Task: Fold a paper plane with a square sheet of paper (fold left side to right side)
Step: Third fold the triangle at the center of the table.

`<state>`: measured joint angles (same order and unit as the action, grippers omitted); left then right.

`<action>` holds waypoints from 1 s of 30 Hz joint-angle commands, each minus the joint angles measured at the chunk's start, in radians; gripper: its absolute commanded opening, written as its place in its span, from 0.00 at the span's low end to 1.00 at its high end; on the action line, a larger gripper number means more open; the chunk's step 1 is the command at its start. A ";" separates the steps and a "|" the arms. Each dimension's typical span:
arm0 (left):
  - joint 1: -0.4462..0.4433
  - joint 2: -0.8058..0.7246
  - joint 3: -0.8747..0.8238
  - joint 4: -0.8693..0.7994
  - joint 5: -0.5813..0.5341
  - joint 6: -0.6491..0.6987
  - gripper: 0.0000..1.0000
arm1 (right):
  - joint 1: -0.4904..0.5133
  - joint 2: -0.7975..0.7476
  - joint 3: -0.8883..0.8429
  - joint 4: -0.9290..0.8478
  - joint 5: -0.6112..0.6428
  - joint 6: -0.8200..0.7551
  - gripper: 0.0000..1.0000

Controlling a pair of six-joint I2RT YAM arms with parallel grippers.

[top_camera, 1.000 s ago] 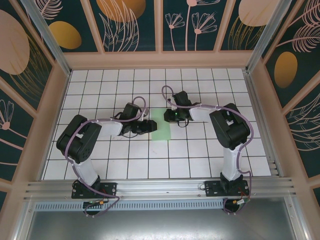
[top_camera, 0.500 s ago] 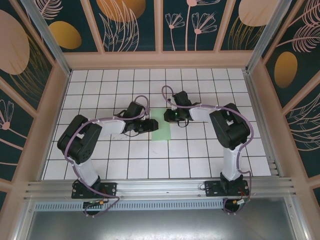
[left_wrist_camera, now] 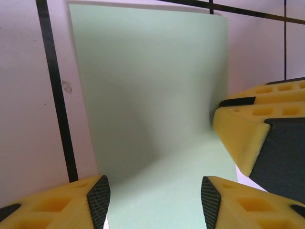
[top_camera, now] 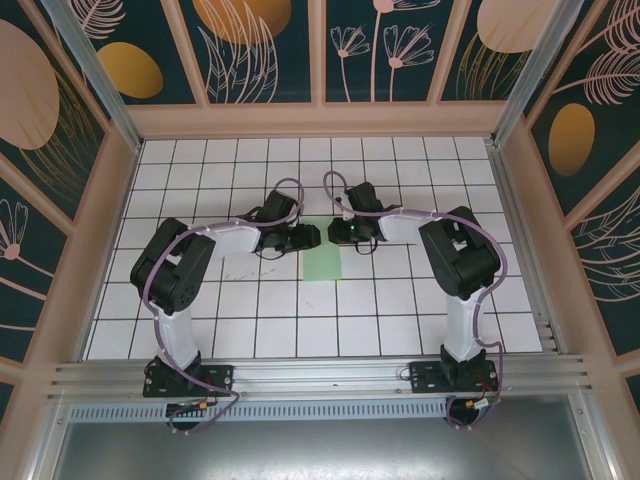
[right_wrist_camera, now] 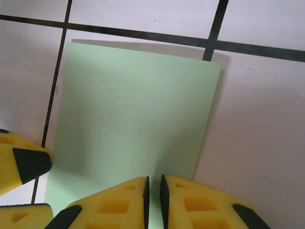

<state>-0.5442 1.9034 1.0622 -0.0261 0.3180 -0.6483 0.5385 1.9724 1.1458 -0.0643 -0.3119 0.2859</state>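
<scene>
1. Two grippers meet over the pale green sheet (top_camera: 322,262), which lies on the tiled table (top_camera: 200,300) near its middle, between the arms.
2. Left gripper (left_wrist_camera: 155,195): fingers apart, with the sheet running under the gap between them.
3. Right gripper (right_wrist_camera: 153,194): fingers together with a hairline slit between them, set at the sheet's edge. Whether paper is nipped there cannot be told.
4. Left wrist view: the sheet bows upward toward a right finger (left_wrist_camera: 240,138) touching its edge. The top view shows only a plain rectangle.
5. Right wrist view: left fingertips (right_wrist_camera: 28,164) sit at the sheet's opposite edge.
</scene>
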 commanded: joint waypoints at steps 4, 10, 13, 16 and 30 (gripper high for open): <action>0.004 -0.004 0.024 -0.082 -0.091 0.010 0.58 | 0.003 0.014 0.000 -0.063 0.033 -0.017 0.19; 0.003 -0.007 0.028 -0.105 -0.103 0.011 0.58 | 0.003 0.018 0.005 -0.067 0.034 -0.017 0.19; 0.003 0.004 0.028 -0.101 -0.086 0.013 0.58 | 0.004 0.019 0.006 -0.069 0.036 -0.017 0.19; 0.000 0.015 0.030 -0.100 -0.049 0.018 0.57 | 0.003 0.020 0.008 -0.070 0.037 -0.017 0.19; -0.032 -0.002 0.034 -0.110 0.042 0.021 0.56 | 0.023 0.024 0.019 -0.077 0.040 -0.014 0.19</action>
<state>-0.5575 1.9030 1.0813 -0.0784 0.3145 -0.6399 0.5480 1.9724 1.1564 -0.0826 -0.2928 0.2859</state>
